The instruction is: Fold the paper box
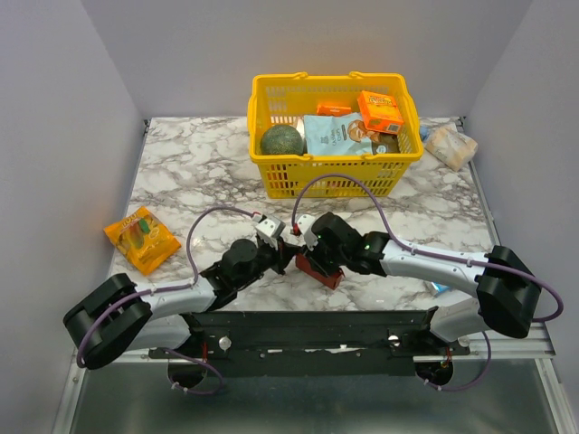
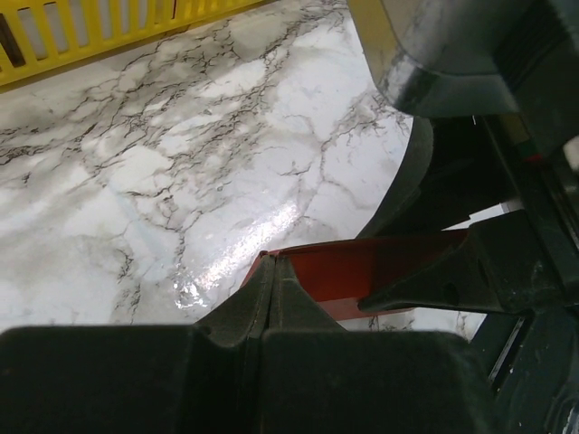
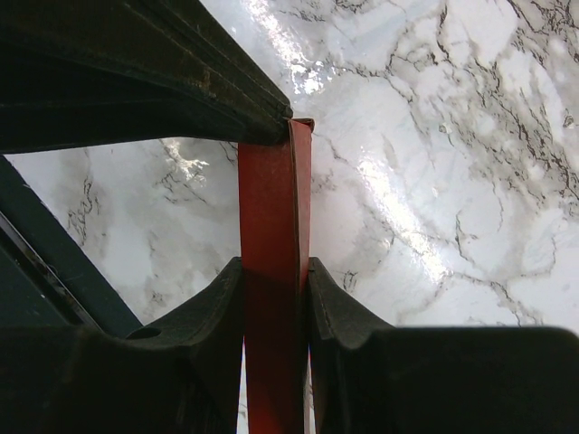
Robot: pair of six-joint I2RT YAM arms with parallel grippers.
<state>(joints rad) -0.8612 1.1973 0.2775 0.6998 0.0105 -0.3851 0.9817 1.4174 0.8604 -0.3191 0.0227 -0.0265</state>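
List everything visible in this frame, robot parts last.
table: one, white-grey marble, under everything
basket: one, yellow, far centre
green round item: one, in basket, left
pouch: one, pale blue, in basket, middle
carton: one, orange, in basket, right
snack packet: one, orange, table's left side
wrapped pack: one, pale, far right
paper box: one, red, near centre, between the grippers
left gripper: one, black, shut, tips at paper box's end
right gripper: one, black, clamped on paper box
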